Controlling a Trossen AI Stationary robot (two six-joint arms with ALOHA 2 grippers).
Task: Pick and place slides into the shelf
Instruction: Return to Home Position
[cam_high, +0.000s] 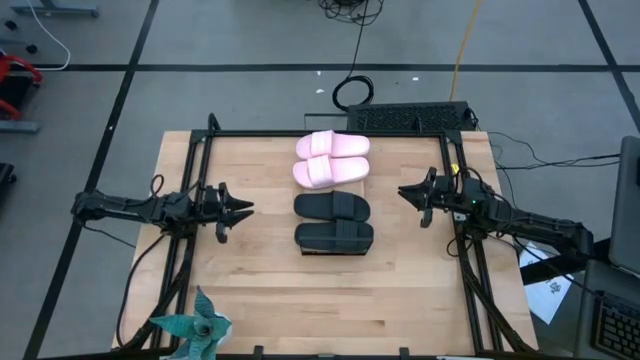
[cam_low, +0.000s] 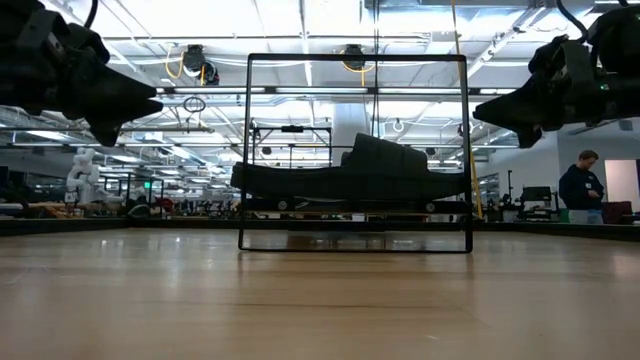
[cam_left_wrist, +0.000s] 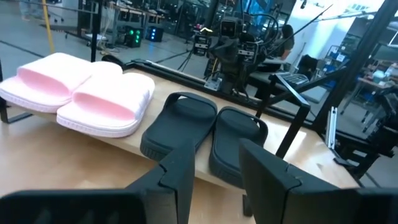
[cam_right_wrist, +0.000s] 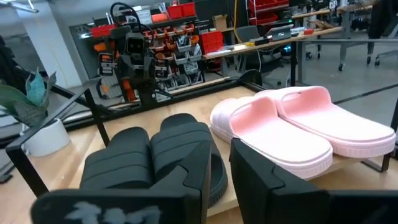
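Left claw (cam_high: 243, 208): hovers over the left part of the table (cam_high: 250, 290), well apart from the footwear; fingers parted by a narrow gap, holding nothing.
Plant (cam_high: 195, 330): at the near left edge of the table, well clear of everything else.
Pink slides (cam_high: 330, 170): a pair side by side and touching, on the far half of the shelf (cam_low: 240, 140), toes toward the left arm.
Black slides (cam_high: 333, 207): a pair side by side, just beside the pink ones, on the near half of the shelf.
Shelf: mid-table between the two arms; all four slides rest on its board, so nothing appears left to place.
Handling, judged: light foam or rubber, soft and springy, matte so not very slippery, not fragile.
Hold point, judged: the wide strap across its arch, or the sole pinched at its side edges. The strap would flex and let the slide tilt.
Right claw (cam_high: 408, 192): hovers over the right part of the table, near the shelf but not touching it; fingers narrowly parted, empty.
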